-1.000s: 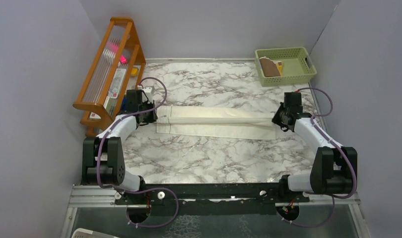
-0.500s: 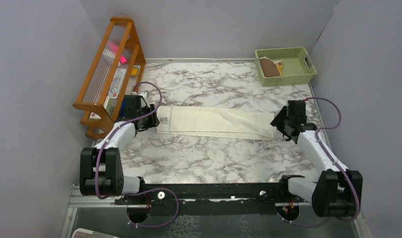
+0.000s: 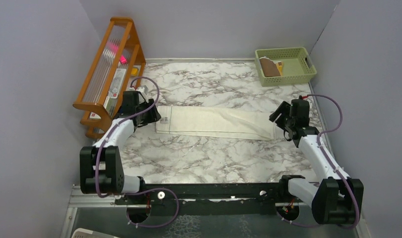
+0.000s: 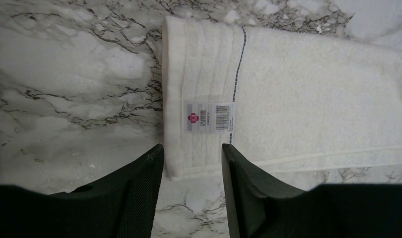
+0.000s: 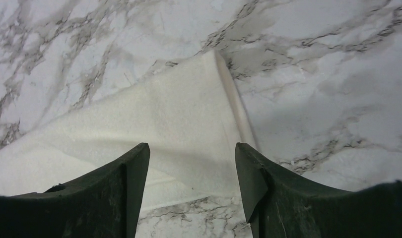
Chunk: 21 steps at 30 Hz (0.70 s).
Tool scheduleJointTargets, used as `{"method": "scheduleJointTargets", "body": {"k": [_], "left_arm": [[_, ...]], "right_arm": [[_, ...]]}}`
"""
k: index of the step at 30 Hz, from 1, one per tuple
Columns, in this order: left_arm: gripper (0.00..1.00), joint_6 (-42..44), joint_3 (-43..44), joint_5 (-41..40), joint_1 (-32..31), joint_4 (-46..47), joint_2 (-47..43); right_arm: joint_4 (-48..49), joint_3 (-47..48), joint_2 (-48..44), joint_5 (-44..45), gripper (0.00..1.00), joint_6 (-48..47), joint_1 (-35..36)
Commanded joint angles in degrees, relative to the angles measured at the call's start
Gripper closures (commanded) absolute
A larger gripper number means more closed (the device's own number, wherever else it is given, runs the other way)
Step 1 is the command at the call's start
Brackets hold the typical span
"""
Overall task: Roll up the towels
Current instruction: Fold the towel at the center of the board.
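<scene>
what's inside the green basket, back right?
A folded brown towel with yellow showing beside it, at the left end of the green basket. Whatever lies under the towel is covered.

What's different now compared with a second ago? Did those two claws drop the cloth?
Yes. The left gripper and right gripper both opened, let go of the cream towel at its ends and drew slightly outward. The towel settled flat as a folded strip. The green basket, the brown towel in it and the wooden rack stayed put.
</scene>
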Motion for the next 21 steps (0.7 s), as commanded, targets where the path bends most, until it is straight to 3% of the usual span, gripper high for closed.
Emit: {"method": "scheduleJointTargets", "body": {"k": [1, 8, 21], "left_arm": [[0.53, 2.45, 2.79, 10.43, 2.39, -0.95, 7.10], [0.58, 4.78, 5.18, 17.31, 7.00, -0.47, 14.36], [0.62, 6.39, 9.25, 22.35, 7.42, -1.65, 24.07]], "right_arm": [[6.60, -1.32, 2.47, -11.44, 0.35, -3.50, -0.06], [8.63, -0.71, 3.49, -15.11, 0.35, -6.36, -0.06], [9.03, -1.71, 8.81, -17.11, 0.38, -6.20, -0.06]]}}
